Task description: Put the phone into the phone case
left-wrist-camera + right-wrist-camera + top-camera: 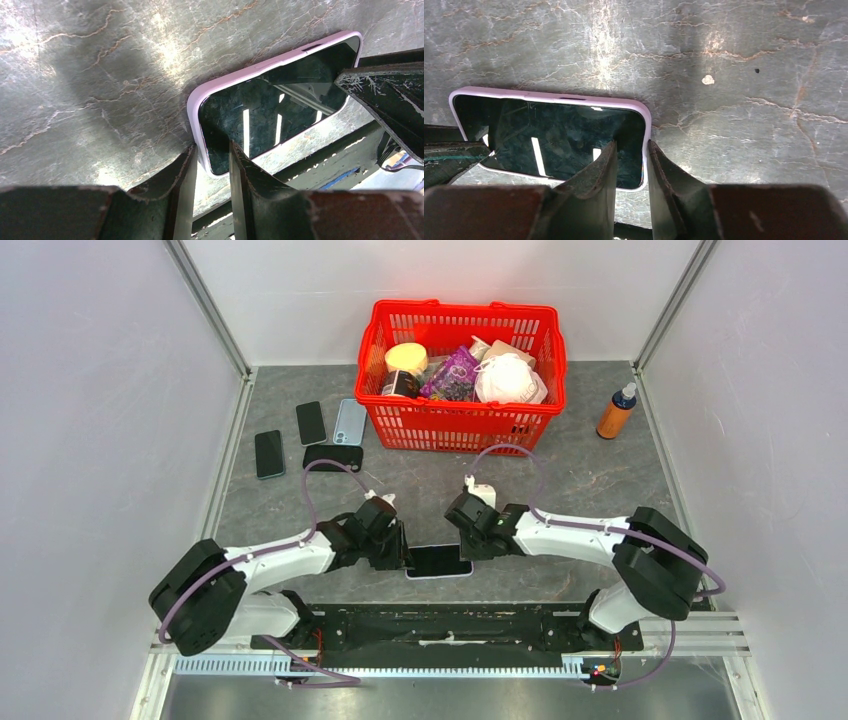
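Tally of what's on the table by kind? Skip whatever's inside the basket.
Phones or loose cases, far left (can't tell which from above): 4
Phone in pink case: 1
Basket: 1
Bottle: 1
Total: 7

Lilac phone case (193, 106), black phone (260, 117)

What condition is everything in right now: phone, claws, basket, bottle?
phone: flat, screen up and dark, sitting in its case
phone case: lilac rim wrapped around the phone
left claw: nearly closed astride one end; grip unclear
right claw: likewise, at the other end
basket: upright, full of goods
bottle: upright, capped
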